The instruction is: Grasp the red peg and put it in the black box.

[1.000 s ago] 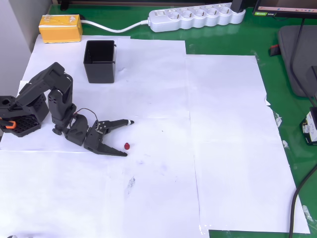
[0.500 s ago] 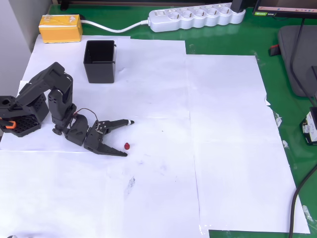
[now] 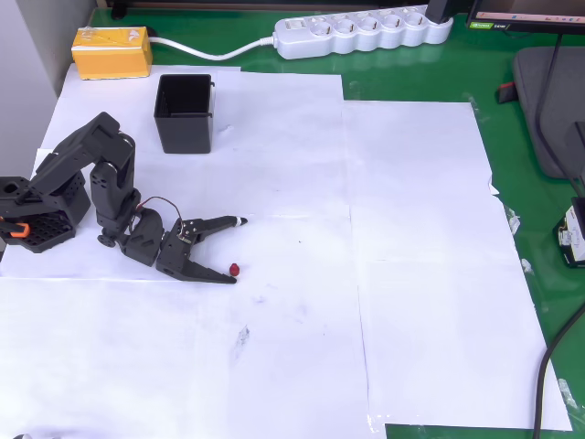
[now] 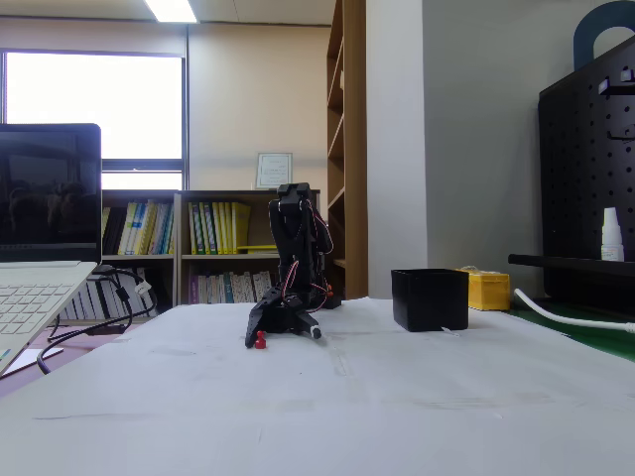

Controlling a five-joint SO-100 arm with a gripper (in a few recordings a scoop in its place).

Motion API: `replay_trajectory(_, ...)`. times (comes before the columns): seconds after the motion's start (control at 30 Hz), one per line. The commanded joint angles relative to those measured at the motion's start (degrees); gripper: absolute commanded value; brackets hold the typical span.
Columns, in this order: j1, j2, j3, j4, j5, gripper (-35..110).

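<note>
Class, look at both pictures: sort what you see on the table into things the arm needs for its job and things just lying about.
Needed for the job:
- red peg
- black box
- claw, open around the peg

Just lying about:
- yellow box
- white power strip
- laptop
- white paper sheets

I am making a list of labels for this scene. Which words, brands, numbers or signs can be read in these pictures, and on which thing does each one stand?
No text can be read in either view.
Book spines in the fixed view: too small to read.
Framed sheet on the wall: blurred.
Item at the table's right edge in the overhead view: markings too small.
Yellow box, black box and power strip: no legible label.
</note>
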Motion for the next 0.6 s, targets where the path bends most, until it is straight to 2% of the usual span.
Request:
replay_trajectory(0.0,0.62,-2.37,0.53,-1.23,-0.62,44)
replay_trajectory(0.1,0.62,-2.37,0.62,-1.23,-0.79,37)
replay_trajectory(0.23,0.62,-2.11,0.53,-1.23,-1.14,16)
replay_trajectory(0.3,0.7,-2.11,0.09,-1.32,-1.23,0)
replay_trajectory(0.57,0.88,-1.85,0.26,-1.67,-1.23,0)
